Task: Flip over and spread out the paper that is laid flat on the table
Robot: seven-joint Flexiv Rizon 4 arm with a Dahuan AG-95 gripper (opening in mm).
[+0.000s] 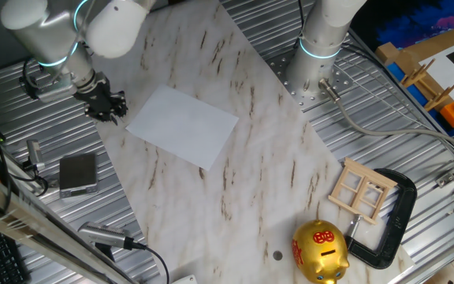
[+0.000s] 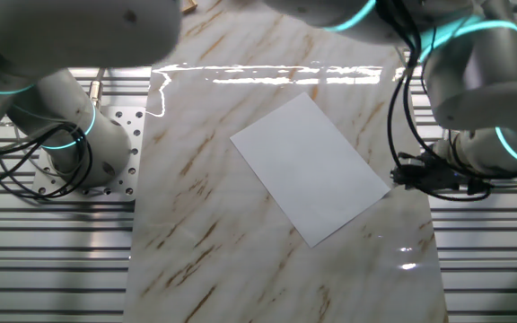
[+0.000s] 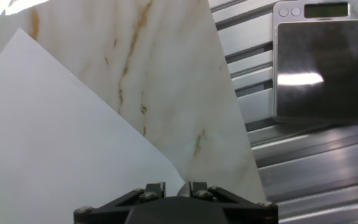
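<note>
Paper (image 1: 182, 125) lies flat mid-table (image 1: 251, 166), unflipped — gripper (image 1: 107, 107) sits just off its corner near the table edge, touching nothing; can't tell finger gap. Grey scale (image 1: 78, 173) on ribbed metal beside.

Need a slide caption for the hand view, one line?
Hand poised low over the near corner of the flat white paper on the marble table, grey pad off to the side.
</note>
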